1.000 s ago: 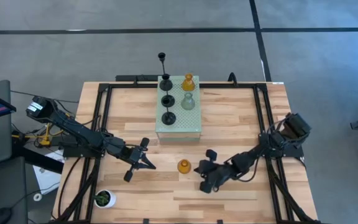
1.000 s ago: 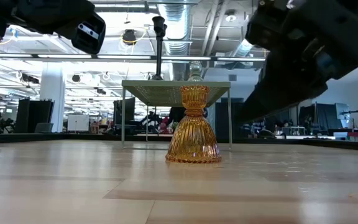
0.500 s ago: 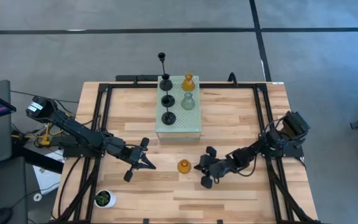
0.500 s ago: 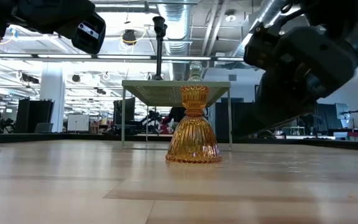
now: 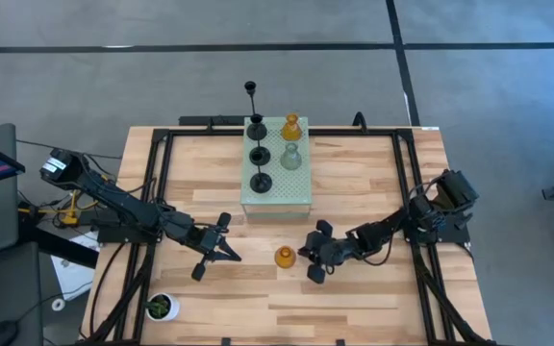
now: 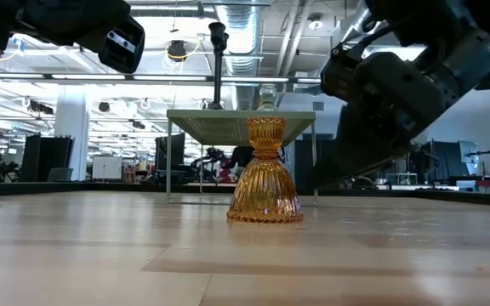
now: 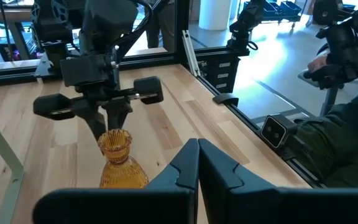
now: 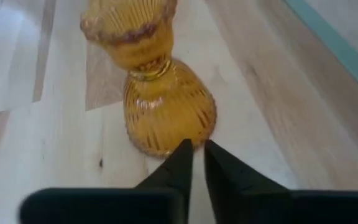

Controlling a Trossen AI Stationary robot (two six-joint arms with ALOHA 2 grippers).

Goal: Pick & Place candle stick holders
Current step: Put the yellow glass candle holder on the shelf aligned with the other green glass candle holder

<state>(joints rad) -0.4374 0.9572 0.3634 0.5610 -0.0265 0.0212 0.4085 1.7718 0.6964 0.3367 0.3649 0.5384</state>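
Observation:
One amber candle stick holder stands upright on its wide base on the table's near middle; it also shows in the low view and the right wrist view. My right gripper is slightly open and low, its tips just right of that holder's base. The low view shows a small gap between them. My left gripper is shut and waits left of the holder. Three black holders, an amber one and a grey-green one stand on the pale green block.
A white pot with a green plant stands at the near left corner. Black frame rails run along the table's sides. A person sits beyond the table's near edge.
My right gripper has gone a little toward the table's far edge, closing in on the amber holder on the table. The holder has stayed where it was.

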